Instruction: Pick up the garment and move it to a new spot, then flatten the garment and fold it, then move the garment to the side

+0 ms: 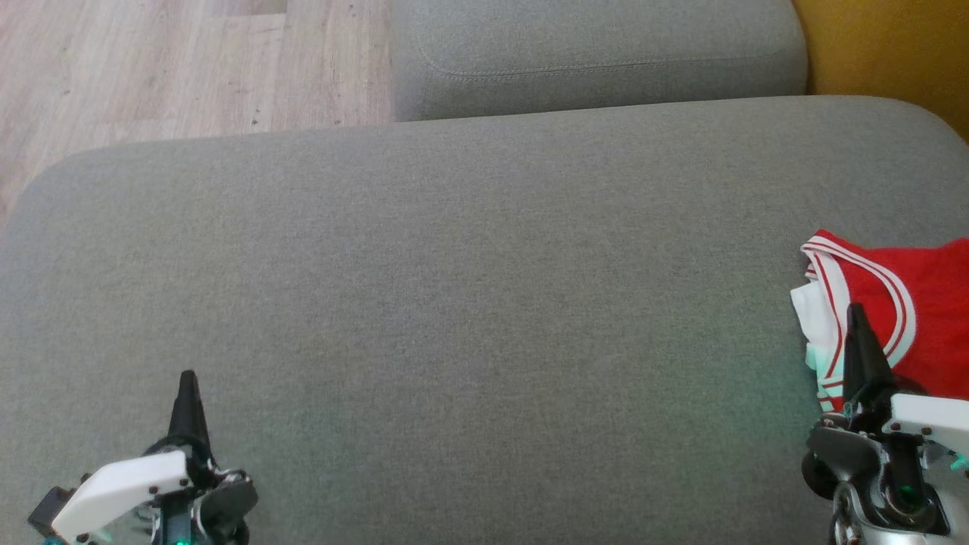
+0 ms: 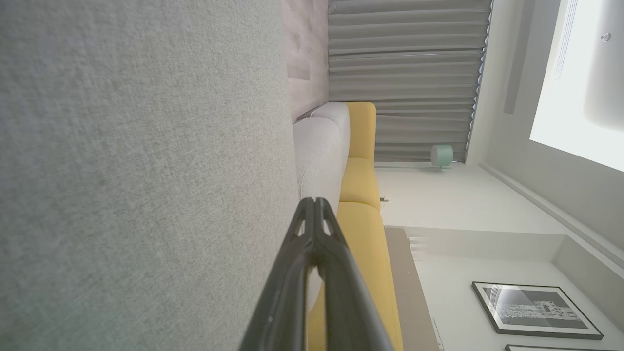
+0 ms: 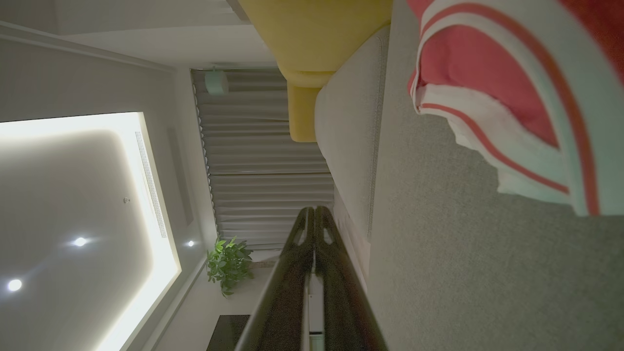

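**Item:** garment [image 1: 905, 303]. Red fabric with a curved opening, edged by a broad white band that carries thin red stripes. A plain white layer shows beneath the red at the left edge.

**Condition:** folded into a compact stack.

**Location:** on the large grey cushion [image 1: 454, 303], at its far right side in the head view, partly cut off by the frame edge. In the right wrist view the garment [image 3: 487, 68] lies on the grey weave with its striped trim towards the camera.

**Left gripper** [image 1: 187, 378]: fingers clenched together and grasping nothing. It sits low at the cushion's left, well apart from the garment. The left wrist view shows the left gripper [image 2: 315, 201] with its tips meeting.

**Right gripper** [image 1: 856, 309]: fingers pressed together, empty. In the head view the tip overlaps the garment's white-trimmed left edge. In the right wrist view, bare cushion lies between the right gripper [image 3: 314, 209] and the cloth.

**Surroundings:**
- second grey cushion [image 1: 598, 53]
- wooden floor [image 1: 151, 68]
- yellow sofa [image 2: 363, 204]
- grey curtain [image 2: 404, 73]
- framed picture [image 2: 531, 309]
- potted plant [image 3: 229, 263]
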`<state>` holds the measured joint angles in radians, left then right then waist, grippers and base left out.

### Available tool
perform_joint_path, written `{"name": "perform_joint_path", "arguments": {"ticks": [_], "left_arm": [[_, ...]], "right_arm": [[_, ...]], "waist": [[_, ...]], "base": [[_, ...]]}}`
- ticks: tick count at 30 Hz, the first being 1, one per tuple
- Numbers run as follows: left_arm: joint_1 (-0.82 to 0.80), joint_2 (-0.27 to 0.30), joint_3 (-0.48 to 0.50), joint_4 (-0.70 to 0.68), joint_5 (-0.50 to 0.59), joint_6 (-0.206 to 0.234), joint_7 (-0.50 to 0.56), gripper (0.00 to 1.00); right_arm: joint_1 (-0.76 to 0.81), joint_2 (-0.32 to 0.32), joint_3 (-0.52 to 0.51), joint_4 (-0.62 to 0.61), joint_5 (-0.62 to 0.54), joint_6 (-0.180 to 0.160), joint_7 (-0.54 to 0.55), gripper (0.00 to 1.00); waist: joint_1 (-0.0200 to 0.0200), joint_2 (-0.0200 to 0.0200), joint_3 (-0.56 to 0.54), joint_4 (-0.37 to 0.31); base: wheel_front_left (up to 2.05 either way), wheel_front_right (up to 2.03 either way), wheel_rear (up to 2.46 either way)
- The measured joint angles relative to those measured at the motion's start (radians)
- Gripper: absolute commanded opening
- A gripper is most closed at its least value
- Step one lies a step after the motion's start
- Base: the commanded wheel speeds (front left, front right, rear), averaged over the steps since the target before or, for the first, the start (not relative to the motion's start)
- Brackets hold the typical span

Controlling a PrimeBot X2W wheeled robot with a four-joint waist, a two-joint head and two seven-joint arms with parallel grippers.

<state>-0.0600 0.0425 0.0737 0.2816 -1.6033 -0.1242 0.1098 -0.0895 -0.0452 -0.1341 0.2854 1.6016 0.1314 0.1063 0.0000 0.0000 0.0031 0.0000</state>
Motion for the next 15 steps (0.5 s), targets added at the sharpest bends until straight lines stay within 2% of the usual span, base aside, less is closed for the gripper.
{"name": "perform_joint_path", "arguments": {"ticks": [15], "left_arm": [[0.0,0.0,0.0,0.0,0.0,0.0,0.0,0.0]], "right_arm": [[0.0,0.0,0.0,0.0,0.0,0.0,0.0,0.0]], "waist": [[0.0,0.0,0.0,0.0]], "base": [[0.0,0.0,0.0]]}}
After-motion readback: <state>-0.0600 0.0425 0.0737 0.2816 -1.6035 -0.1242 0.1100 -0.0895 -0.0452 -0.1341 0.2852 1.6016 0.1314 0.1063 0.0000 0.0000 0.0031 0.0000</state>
